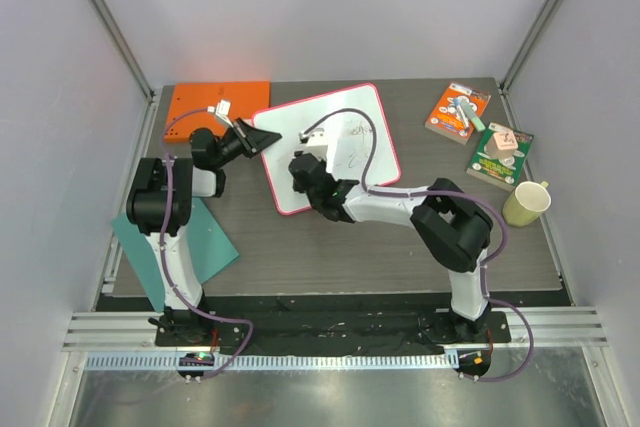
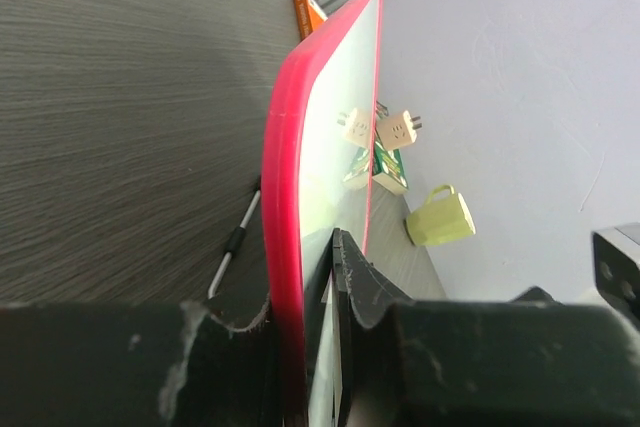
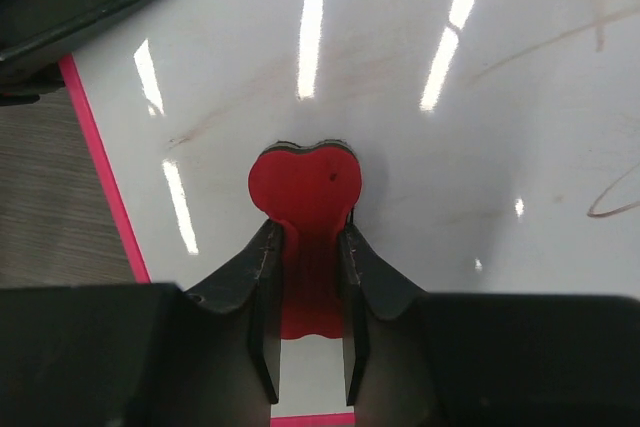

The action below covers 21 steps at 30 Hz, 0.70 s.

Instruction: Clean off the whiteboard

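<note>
The whiteboard [image 1: 340,142] is held up by the left gripper, turned at an angle above the dark table [image 1: 330,247], in the middle of the far half, between the two arms.

1. Right gripper [image 3: 307,237]: check that both fingers [image 3: 255,277] are clamped on the narrow lower end of the red heart-shaped eraser [image 3: 305,187]. The gap between them is only the width of that stem. The heart lobes project past the fingertips and lie against the white surface, near the board's left rim.
2. Left gripper [image 2: 290,347]: its fingers [image 2: 360,287] are closed on the board's left edge, and the pink-red rim [image 2: 285,197] runs edge-on between them.

Arm pose: in the top view the right arm reaches leftward and forward from its base, with the wrist low over the near-left part of the board. The left arm is folded upright, its wrist pointing right at the board's left edge.

Board condition: glossy white, with reflected light strips. Faint brownish smears and a thin dark curved stroke [image 3: 615,197] show toward the right. Handwriting is visible near the centre in the top view.

Surroundings: a slim pen [image 2: 232,247] lies on the table by the gripped edge. An orange board [image 1: 215,102] sits at the far left and a teal sheet [image 1: 180,237] at the near left. Two printed boxes [image 1: 458,110] and a yellow-green mug [image 1: 525,204] stand well apart on the right.
</note>
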### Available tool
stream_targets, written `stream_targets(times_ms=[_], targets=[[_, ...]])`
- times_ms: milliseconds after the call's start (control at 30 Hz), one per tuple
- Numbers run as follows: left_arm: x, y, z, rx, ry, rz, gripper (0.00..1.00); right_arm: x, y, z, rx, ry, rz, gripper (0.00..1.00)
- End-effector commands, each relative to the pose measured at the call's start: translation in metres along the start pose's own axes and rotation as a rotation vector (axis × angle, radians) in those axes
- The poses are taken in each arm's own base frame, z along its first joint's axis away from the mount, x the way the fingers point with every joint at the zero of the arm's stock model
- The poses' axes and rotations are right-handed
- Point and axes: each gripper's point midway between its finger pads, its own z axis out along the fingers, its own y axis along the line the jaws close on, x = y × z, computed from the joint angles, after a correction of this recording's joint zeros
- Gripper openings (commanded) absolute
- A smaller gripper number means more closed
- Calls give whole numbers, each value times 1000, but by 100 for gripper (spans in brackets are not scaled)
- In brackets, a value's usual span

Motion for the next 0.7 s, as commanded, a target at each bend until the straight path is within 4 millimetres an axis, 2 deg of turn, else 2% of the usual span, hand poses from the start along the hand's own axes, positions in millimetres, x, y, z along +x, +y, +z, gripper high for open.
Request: stream_targets(times_ms=[0, 67, 100, 200, 367, 600, 633, 667], targets=[[15, -13, 8, 71, 61, 182, 0, 141, -185, -13, 404, 453, -167, 1], [15, -13, 7, 72, 62, 182, 0, 129, -198, -17, 435, 423, -141, 1], [15, -13, 7, 72, 62, 182, 0, 131, -213, -22, 471, 426, -130, 1], [15, -14, 7, 76, 63, 183, 0, 130, -230, -28, 511, 407, -74, 1], [15, -15, 7, 76, 61, 184, 0, 130, -236, -26, 519, 405, 71, 1], [15, -15, 7, 79, 62, 183, 0, 99, -227, -24, 429, 346, 14, 1], [15, -14, 7, 78, 61, 183, 0, 85, -220, -27, 390, 314, 22, 1], [15, -15, 7, 80, 62, 184, 0, 81, -215, -29, 359, 308, 14, 1]])
